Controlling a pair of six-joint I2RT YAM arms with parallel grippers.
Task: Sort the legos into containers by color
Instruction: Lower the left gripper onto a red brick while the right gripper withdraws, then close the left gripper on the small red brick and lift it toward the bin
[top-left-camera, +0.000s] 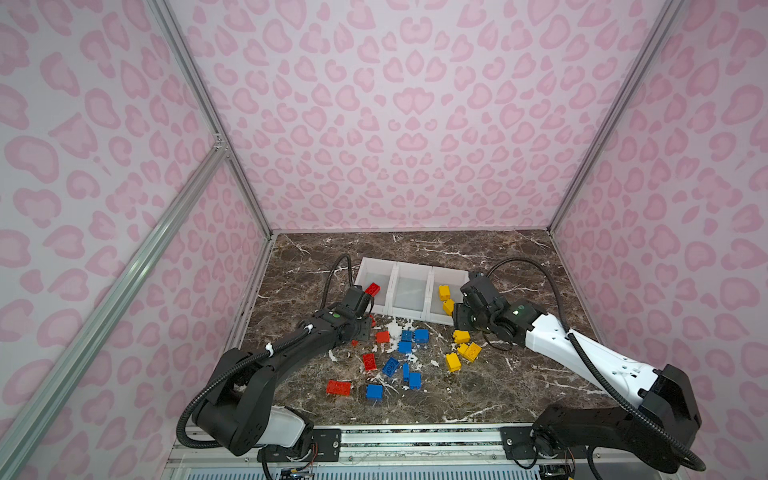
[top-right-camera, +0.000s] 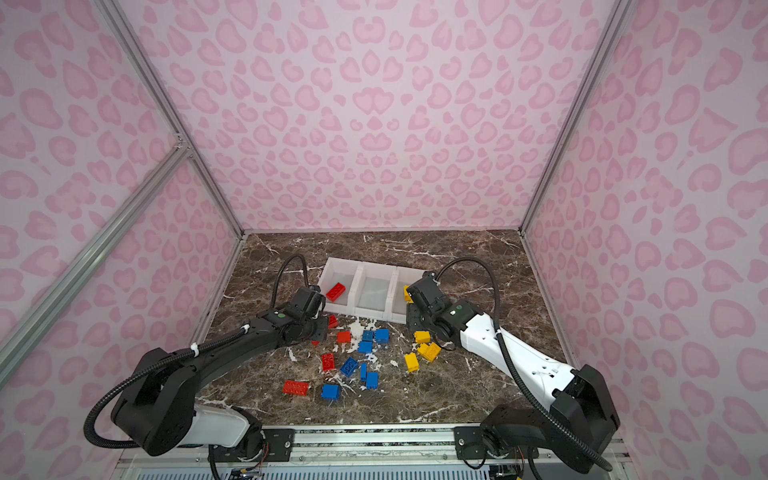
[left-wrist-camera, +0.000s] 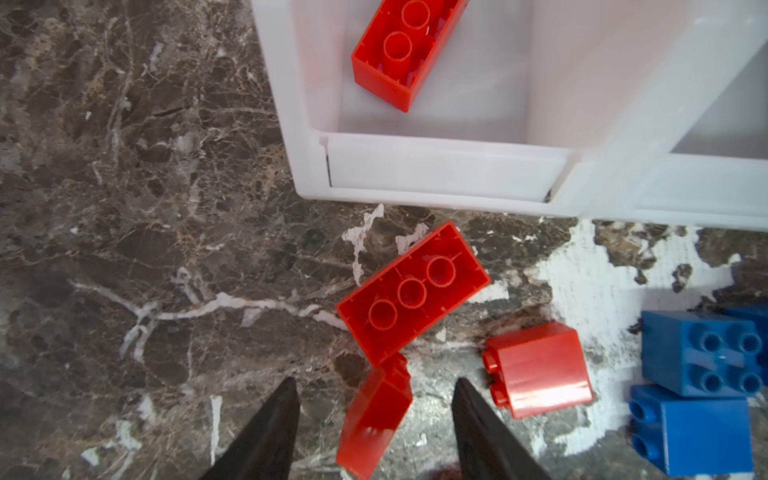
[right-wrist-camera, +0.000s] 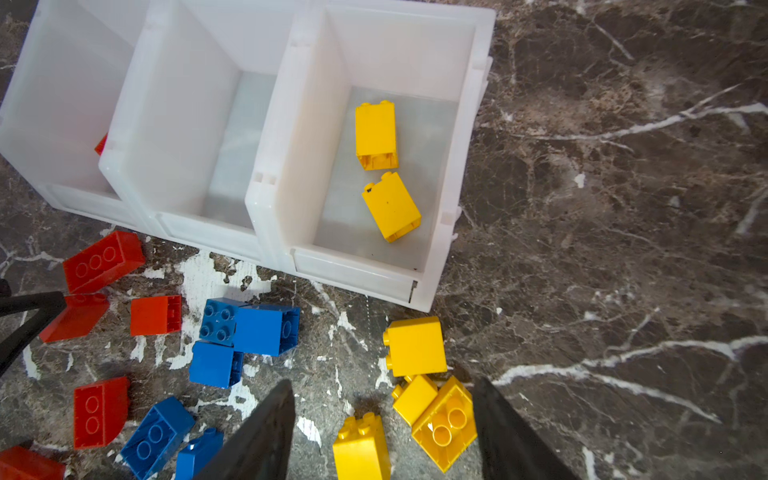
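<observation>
Three joined white containers (top-left-camera: 411, 266) stand at the back. The left one (left-wrist-camera: 436, 166) holds a red lego (left-wrist-camera: 403, 54), the right one (right-wrist-camera: 357, 270) two yellow legos (right-wrist-camera: 376, 135), and the middle one holds nothing. My left gripper (left-wrist-camera: 375, 380) is open low over the table, its fingers on either side of a small tilted red lego (left-wrist-camera: 376, 415) with gaps on both sides. A long red lego (left-wrist-camera: 411, 291) lies just beyond it. My right gripper (right-wrist-camera: 382, 381) is open above a cluster of yellow legos (right-wrist-camera: 446, 424) in front of the right container.
Blue legos (top-left-camera: 405, 347) and more red ones (top-left-camera: 338, 387) lie scattered across the middle of the marble table (top-left-camera: 519, 374). A red square brick (left-wrist-camera: 540, 370) sits beside my left fingers. Pink patterned walls enclose the table on three sides.
</observation>
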